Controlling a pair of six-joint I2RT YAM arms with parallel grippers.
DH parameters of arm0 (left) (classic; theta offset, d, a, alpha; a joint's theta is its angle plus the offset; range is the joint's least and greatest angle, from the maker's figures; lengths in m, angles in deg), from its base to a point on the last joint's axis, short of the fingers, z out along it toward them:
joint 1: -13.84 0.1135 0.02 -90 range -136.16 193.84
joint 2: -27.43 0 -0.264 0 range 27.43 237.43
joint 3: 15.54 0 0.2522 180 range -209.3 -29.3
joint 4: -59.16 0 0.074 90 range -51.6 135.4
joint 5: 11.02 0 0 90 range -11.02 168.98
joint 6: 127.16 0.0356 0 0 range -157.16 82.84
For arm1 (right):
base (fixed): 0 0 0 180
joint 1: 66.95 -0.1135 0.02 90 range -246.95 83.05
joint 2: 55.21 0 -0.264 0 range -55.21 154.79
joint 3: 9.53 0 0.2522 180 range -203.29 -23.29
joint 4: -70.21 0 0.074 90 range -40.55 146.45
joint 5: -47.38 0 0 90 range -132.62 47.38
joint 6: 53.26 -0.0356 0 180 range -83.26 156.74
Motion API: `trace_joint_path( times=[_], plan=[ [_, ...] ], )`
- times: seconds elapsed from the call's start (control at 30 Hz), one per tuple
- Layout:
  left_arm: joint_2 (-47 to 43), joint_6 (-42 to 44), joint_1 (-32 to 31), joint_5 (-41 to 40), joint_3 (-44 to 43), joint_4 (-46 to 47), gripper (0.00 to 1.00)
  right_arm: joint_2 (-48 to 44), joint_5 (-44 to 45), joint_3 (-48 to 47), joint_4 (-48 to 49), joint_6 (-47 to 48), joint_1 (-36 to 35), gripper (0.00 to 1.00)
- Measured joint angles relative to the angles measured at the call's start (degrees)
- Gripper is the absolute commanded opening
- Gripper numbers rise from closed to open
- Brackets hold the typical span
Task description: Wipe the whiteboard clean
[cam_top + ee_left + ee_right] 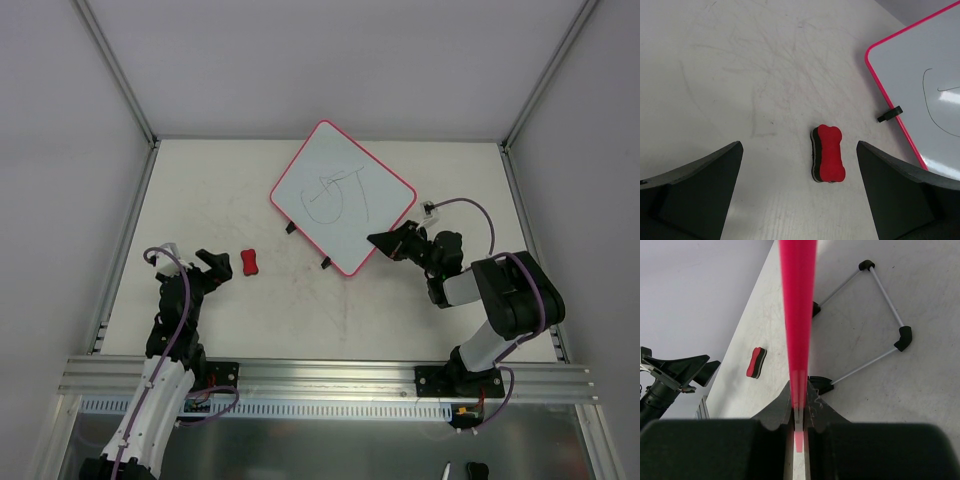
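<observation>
- Whiteboard (343, 196): we see it turned cornerwise at the far middle of the table (230, 190), with black scribbles on its face.
- Right gripper (798, 405): pinching the board's pink rim on its near right edge.
- Left gripper (799, 146): fingers spread wide, holding nothing.
- Red eraser (829, 160): on the table just ahead of the left gripper, apart from the board.

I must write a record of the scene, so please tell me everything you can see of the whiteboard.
The whiteboard is square and white, with rounded corners and a thin pink-red rim, seen cornerwise from above. Thin dark pen loops and strokes mark its face. Two small black clips sit on its near-left edge; thin white rods run from them. The right gripper is shut on its near-right edge. Whether it lies flat or lifted, I cannot tell.
</observation>
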Motion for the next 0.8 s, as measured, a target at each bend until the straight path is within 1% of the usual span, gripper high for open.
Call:
trace_joint_path(
  times=[0.23,0.5,0.67,0.8],
  plan=[
    [2.6,-0.2,0.0,-0.2,-0.1,0.1,0.99,0.0,-0.3,-0.1,-0.1,0.1,0.0,0.0],
    [9.7,-1.2,0.0,-0.2,-3.7,-0.1,0.99,0.0,-0.6,-0.2,-0.1,0.2,0.0,0.0],
    [13.4,-2.0,0.0,0.0,-9.1,-2.4,0.99,0.0,-0.6,-0.2,-0.1,0.2,0.0,0.0],
    [18.7,-2.4,0.0,0.1,-17.0,-7.6,0.99,0.0,-0.7,-0.2,-0.1,0.2,0.1,0.0]
  ],
)
